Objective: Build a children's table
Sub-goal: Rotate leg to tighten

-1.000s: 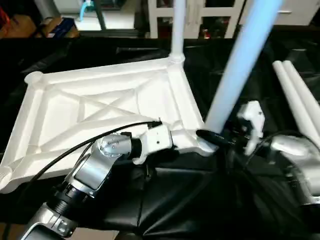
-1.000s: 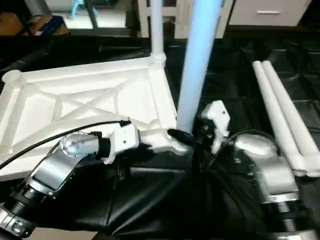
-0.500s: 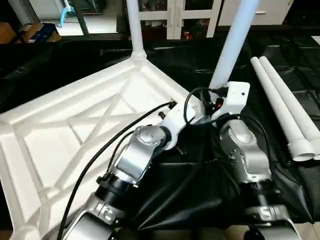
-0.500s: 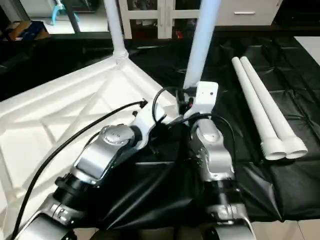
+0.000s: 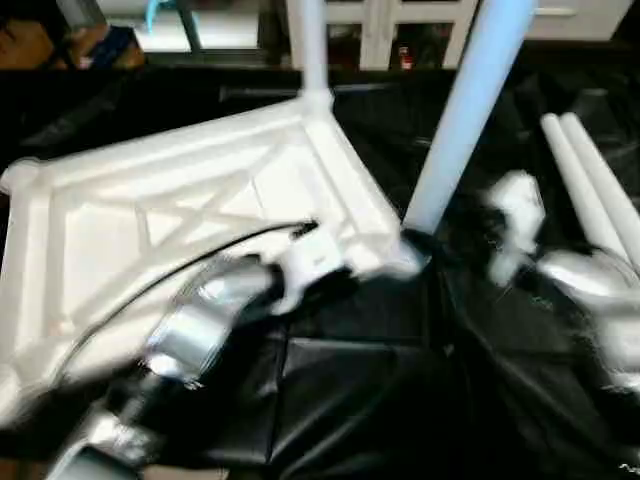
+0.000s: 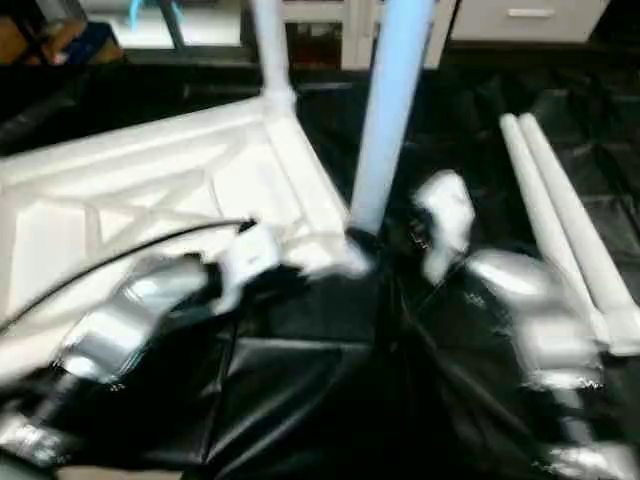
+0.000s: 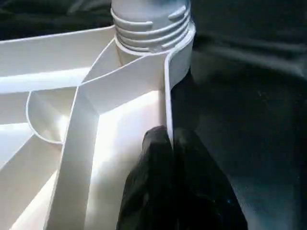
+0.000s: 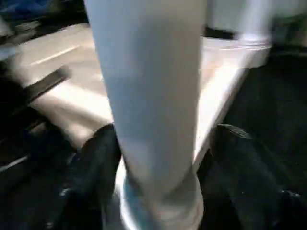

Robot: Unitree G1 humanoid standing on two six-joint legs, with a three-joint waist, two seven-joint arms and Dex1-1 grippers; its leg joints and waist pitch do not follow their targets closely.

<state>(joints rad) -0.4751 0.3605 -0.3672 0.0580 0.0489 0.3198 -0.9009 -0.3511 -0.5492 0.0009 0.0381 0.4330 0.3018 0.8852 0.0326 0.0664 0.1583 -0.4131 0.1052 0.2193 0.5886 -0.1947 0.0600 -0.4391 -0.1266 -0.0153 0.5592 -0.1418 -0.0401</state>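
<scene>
left jaws (image 7: 172, 143) — pinching tabletop rim (image 7: 167, 96) | right jaws (image 8: 158, 158) — spread around standing leg (image 8: 148, 86)

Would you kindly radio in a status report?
Left pincer shut on table top's rim. Right pincer open around the near-corner leg. Two legs standing, two spare legs lying alongside.

Head cams look down; wrist cams close-up.
</scene>
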